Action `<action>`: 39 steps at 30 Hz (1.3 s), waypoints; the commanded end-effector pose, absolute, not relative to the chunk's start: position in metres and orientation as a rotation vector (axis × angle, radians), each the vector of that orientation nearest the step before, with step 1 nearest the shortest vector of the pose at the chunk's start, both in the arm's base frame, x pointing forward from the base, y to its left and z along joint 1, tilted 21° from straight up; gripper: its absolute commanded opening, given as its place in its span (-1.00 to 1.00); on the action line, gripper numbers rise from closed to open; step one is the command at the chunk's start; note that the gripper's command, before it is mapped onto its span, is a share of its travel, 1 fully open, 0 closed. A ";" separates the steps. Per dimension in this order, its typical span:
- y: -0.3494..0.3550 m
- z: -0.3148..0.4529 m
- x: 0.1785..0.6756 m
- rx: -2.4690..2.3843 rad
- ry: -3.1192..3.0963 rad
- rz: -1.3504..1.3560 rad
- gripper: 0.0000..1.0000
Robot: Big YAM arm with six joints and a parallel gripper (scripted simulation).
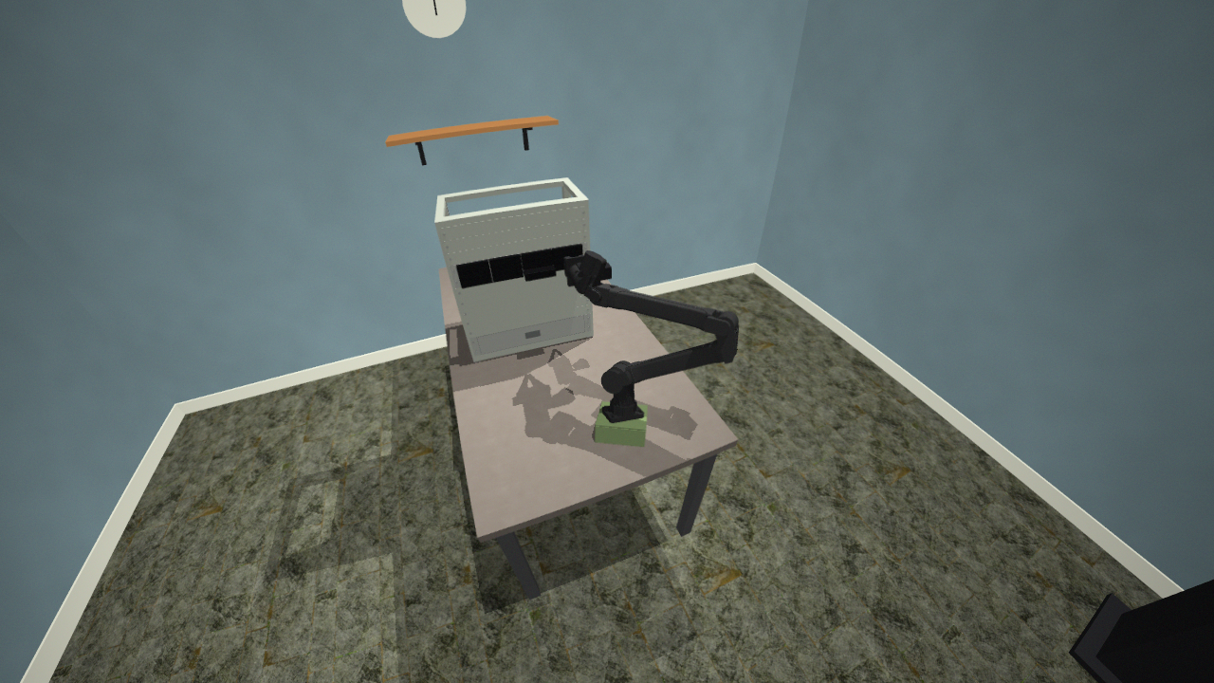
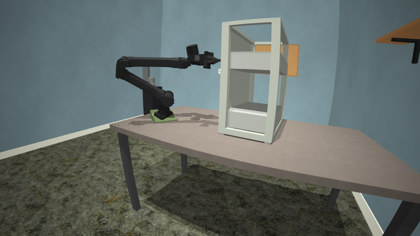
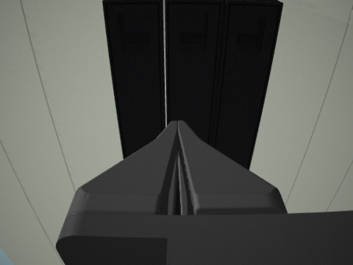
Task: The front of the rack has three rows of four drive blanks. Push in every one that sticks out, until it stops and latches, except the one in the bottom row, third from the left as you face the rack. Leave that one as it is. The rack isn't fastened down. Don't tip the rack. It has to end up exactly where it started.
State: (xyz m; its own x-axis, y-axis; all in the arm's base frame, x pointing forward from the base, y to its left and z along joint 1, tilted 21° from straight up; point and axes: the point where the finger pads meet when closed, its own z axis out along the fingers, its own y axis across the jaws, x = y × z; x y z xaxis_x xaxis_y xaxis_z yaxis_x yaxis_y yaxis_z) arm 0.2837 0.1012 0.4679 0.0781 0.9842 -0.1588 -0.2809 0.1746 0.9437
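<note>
The rack (image 1: 511, 216), a pale cabinet with an open top, is standing upright at the far end of the surface (image 1: 542, 458), its front facing the arm. A band of black drive blanks (image 1: 518, 267) is running across that front, and the wrist view is showing three of them (image 3: 193, 59) side by side as tall dark panels; whether any is sticking out is hard to tell from here. The hand (image 2: 216, 60) is hovering just in front of the rack at the height of the blanks, near their right end in the top view, with its fingers pressed together into a wedge and gripping nothing. In the exterior view its tip is sitting just short of the rack's front frame. The black arm (image 2: 152, 62) is reaching out level from its green base (image 1: 613, 434), which is sitting on the same surface well apart from the rack. An orange wall shelf (image 1: 471, 130) is hanging behind the rack.
</note>
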 end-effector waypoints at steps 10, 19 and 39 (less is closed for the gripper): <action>0.107 0.459 0.222 0.868 1.027 1.189 -1.00; 0.104 0.468 0.211 0.878 1.008 1.205 -1.00; 0.102 0.470 0.211 0.882 1.000 1.204 -1.00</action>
State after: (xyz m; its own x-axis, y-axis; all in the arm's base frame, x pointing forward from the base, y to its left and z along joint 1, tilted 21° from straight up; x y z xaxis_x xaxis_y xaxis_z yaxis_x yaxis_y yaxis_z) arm 0.2125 0.1027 0.4558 0.0680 0.9845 -0.1617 -0.3063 0.1749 0.9357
